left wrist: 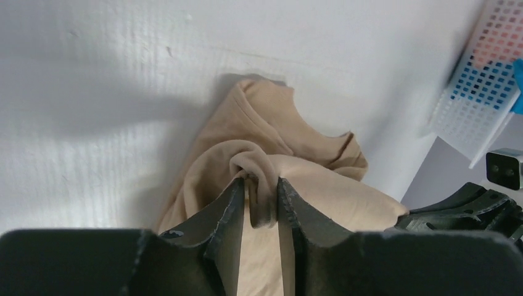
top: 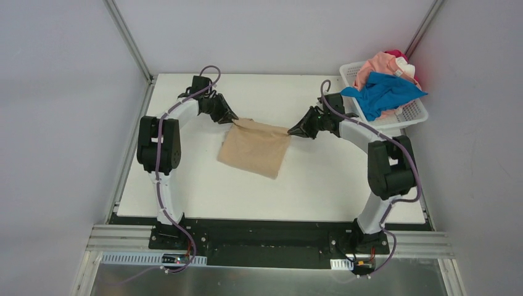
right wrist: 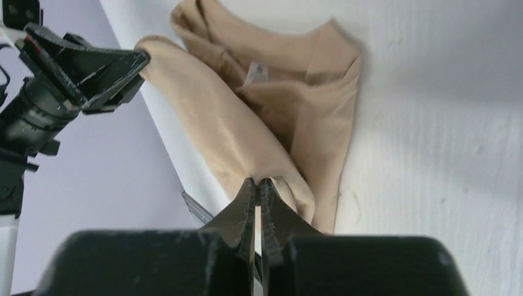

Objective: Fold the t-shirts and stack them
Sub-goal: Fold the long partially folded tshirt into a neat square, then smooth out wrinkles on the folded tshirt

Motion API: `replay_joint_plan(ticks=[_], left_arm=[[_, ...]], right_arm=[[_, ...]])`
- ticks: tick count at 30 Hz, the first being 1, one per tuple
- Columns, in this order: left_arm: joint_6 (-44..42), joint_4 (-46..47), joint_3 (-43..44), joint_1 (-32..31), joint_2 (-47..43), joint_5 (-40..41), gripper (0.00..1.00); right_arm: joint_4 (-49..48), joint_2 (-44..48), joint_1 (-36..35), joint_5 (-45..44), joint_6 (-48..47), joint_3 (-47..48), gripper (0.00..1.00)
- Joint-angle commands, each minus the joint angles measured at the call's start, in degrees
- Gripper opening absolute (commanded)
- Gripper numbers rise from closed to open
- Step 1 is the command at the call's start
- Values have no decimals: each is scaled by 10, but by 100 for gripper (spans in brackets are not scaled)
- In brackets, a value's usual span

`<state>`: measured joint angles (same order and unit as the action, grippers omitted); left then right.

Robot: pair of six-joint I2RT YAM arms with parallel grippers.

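The tan t-shirt point(top: 256, 148) lies partly folded in the middle of the white table, its far edge lifted between both grippers. My left gripper point(top: 234, 119) is shut on a bunched fold at the shirt's far left corner point(left wrist: 262, 185). My right gripper point(top: 291, 131) is shut on the far right corner point(right wrist: 271, 176). The shirt's neck label point(right wrist: 258, 73) faces up in the right wrist view. A bright blue t-shirt point(top: 385, 92), a salmon pink one point(top: 376, 66) and a bit of red cloth point(top: 396, 55) lie heaped in the basket.
The white lattice basket point(top: 407, 117) stands at the table's far right corner, also seen in the left wrist view point(left wrist: 481, 92). Grey walls and metal frame posts enclose the table. The black base rail runs along the near edge.
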<state>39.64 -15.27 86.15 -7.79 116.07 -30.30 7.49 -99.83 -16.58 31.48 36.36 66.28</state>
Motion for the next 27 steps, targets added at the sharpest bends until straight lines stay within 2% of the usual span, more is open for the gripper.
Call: replay_joint_plan(ticks=[1,3,4,5,7,9,13,16,20,24,27], left_arm=[[3,9,47,17,26,13,33],[5,9,56,19,33,15,53],[3,9,58,19,32,13,61],[2,9,60,20,28,12,73],[1,7,58,18,12,13,86],[-1,8,45,19,-16,22,98],[-14,8,-6,11,-98,55,99],[-32,7,-46,-11,-153,74,99],[-56,8,-51,-53,-175,65,99],[-48,7,-21,-70,-127,11,99],[-33,7,-4,-71,-89,7,99]], right_arm=[[-32,-71,10,-18,-19,63,0],[-33,-100,13,-18,-21,86,3],[-33,-107,15,-20,-21,95,15],[-32,-111,16,-25,-21,101,23],[-29,-111,20,-27,-23,106,32],[-12,-102,21,-32,-31,108,46],[26,-52,21,-73,-43,83,77],[29,2,19,-95,-39,43,92],[9,42,-1,-61,-36,8,95],[-49,33,-25,2,-10,3,95],[-96,2,-39,20,16,11,95]])
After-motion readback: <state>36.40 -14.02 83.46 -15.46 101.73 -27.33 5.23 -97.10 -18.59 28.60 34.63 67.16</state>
